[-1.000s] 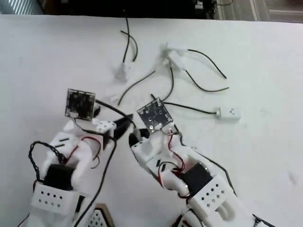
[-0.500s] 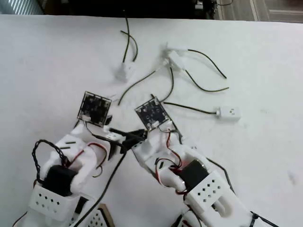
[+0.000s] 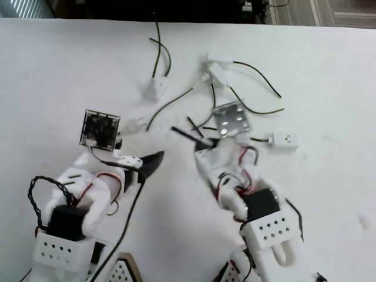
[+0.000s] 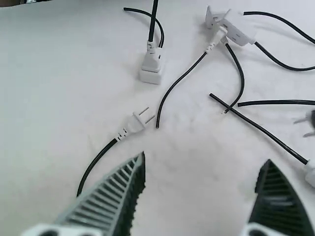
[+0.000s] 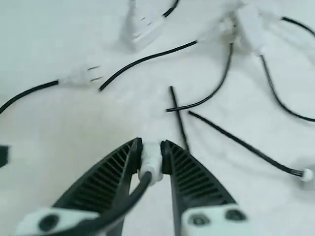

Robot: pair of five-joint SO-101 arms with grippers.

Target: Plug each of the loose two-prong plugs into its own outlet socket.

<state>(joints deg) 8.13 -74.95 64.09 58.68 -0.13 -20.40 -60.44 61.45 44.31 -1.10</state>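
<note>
On the white table (image 3: 53, 70), one loose white two-prong plug (image 4: 138, 119) on a black cord lay just ahead of the left gripper (image 4: 204, 158), whose two ribbed black jaws stood spread wide. A second white plug (image 5: 150, 162) was pinched in the right gripper (image 5: 151, 145). Several white outlet blocks lay beyond: one with a plug seated (image 3: 154, 89), two amid tangled cords (image 3: 218, 71), and the rest near the right arm (image 3: 285, 140).
</note>
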